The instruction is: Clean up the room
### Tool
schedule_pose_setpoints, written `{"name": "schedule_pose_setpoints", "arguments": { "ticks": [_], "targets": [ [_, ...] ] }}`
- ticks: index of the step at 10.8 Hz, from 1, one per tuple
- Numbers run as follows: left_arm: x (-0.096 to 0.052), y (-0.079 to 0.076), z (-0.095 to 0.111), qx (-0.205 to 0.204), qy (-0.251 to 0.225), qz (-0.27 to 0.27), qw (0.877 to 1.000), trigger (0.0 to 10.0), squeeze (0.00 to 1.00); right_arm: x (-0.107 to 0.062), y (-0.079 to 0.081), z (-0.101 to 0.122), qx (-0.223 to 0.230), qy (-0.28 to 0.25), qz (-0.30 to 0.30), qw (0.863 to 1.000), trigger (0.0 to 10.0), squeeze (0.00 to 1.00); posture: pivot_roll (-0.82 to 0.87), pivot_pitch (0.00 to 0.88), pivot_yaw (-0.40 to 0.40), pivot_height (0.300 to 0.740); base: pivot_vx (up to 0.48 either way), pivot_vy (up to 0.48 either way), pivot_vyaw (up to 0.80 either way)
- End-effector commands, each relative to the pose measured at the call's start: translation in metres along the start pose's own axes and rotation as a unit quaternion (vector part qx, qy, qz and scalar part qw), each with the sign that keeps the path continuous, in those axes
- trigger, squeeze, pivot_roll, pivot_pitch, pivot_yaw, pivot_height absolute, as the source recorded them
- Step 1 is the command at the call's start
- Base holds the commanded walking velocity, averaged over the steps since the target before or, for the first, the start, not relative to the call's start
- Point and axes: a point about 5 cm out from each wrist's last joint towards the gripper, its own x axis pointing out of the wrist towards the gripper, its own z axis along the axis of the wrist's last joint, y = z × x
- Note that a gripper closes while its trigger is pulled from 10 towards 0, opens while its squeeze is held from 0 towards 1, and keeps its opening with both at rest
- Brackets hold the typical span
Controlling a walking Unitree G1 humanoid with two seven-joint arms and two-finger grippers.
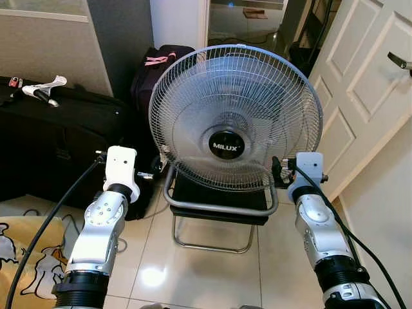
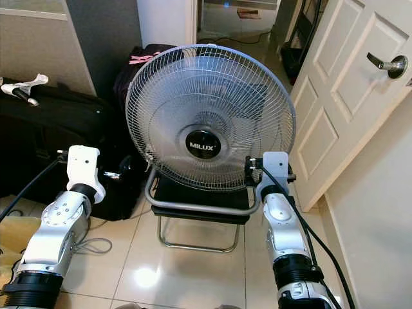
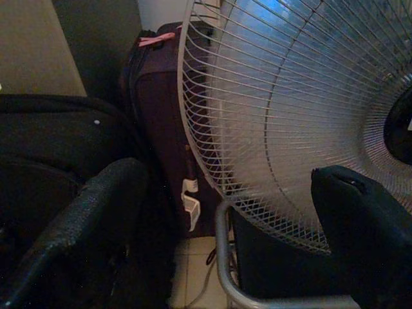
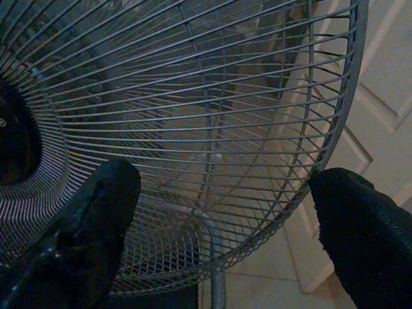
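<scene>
In the centre of the frame a large round fan [image 1: 235,118] with a wire grille and a dark hub sits tilted back on a low chair [image 1: 219,209] of grey metal tubing, over pale floor tiles. We hold both arms forward, one to each side of it. Our left gripper [image 3: 219,225] sits at the lower left rim of the grille, fingers spread apart and grasping nothing. Our right gripper [image 4: 219,219] sits at the lower right rim, fingers likewise spread and empty, the grille wires between them. The fan lies straight ahead, about equally near both arms. Black luggage [image 1: 58,138] fills the left; a white door [image 1: 360,96] stands at right.
</scene>
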Motion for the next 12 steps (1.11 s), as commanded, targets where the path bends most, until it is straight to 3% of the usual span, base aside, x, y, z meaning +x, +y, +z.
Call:
{"name": "schedule_pose_setpoints", "arguments": {
  "ticks": [1, 2, 3, 4, 12],
  "targets": [
    [-0.029, 0.001, -0.033, -0.010, 0.069, 0.065, 0.995, 10.0, 0.00, -0.024, -0.021, -0.022, 0.078, 0.048, 0.066, 0.994, 10.0, 0.00, -0.04, 0.000, -0.054, 0.740, 0.000, 0.000, 0.00],
    [-0.027, 0.002, -0.030, -0.019, 0.063, 0.064, 0.996, 10.0, 0.00, -0.024, -0.012, -0.020, 0.075, 0.046, 0.083, 0.993, 10.0, 0.00, -0.03, 0.000, -0.057, 0.740, 0.000, 0.000, 0.00],
    [-0.030, -0.001, -0.039, -0.041, 0.091, 0.054, 0.994, 10.0, 0.00, -0.027, -0.004, -0.027, 0.073, 0.055, 0.087, 0.992, 10.0, 0.00, -0.02, 0.000, -0.061, 0.740, 0.000, 0.000, 0.00],
    [-0.031, -0.001, -0.039, -0.026, 0.086, 0.050, 0.995, 10.0, 0.00, -0.028, -0.001, -0.029, 0.079, 0.058, 0.084, 0.992, 10.0, 0.00, -0.02, 0.000, -0.061, 0.740, 0.000, 0.000, 0.00],
    [-0.031, -0.001, -0.039, -0.026, 0.086, 0.050, 0.995, 10.0, 0.00, -0.028, -0.001, -0.029, 0.079, 0.058, 0.084, 0.992, 10.0, 0.00, -0.02, 0.000, -0.061, 0.740, 0.000, 0.000, 0.00]
  ]
}}
